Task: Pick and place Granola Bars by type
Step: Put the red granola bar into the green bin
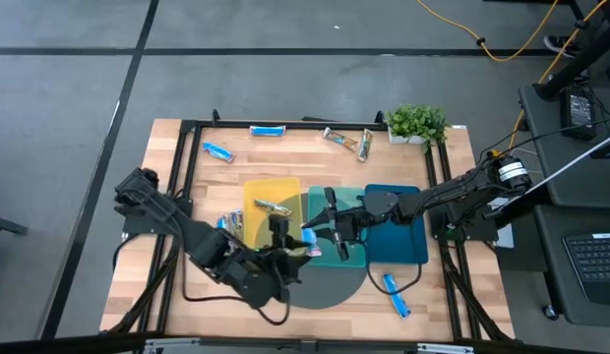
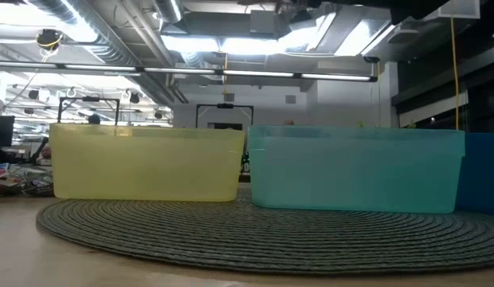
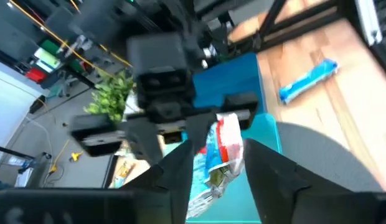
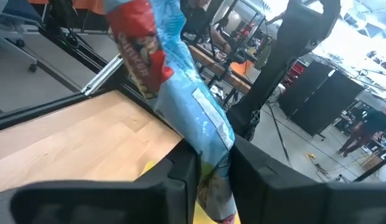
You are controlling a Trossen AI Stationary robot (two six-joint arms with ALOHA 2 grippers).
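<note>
A blue-and-white granola bar with a red patch (image 1: 311,239) is in the air over the teal tray (image 1: 346,258), between my two grippers. My left gripper (image 1: 288,239) reaches in from the left and is letting go of it; it shows as the bar (image 3: 221,157) in the left wrist view. My right gripper (image 1: 322,232) reaches in from the right and is shut on the same bar (image 4: 180,81). A tan bar (image 1: 274,207) lies in the yellow tray (image 1: 258,189). Neither gripper shows in the low view. My left gripper has its two fingers open around the bar, and the crumpled end (image 3: 204,194) sticks back toward the wrist. The bar is lifted clear of the tray. My right gripper pinches one end of the bar (image 4: 213,171) between its two fingers. The rest of the wrapper (image 4: 149,56) stands out past the fingertips, tilted. The bar is clear of the table.
Loose bars lie on the table: blue ones (image 1: 217,151) (image 1: 269,131) (image 1: 396,293) (image 1: 229,222) and tan ones (image 1: 339,138) (image 1: 364,145). A dark blue tray (image 1: 403,246) sits right of the teal one. A round grey mat (image 2: 255,235) lies under the trays; a potted plant (image 1: 416,123) stands at the far right.
</note>
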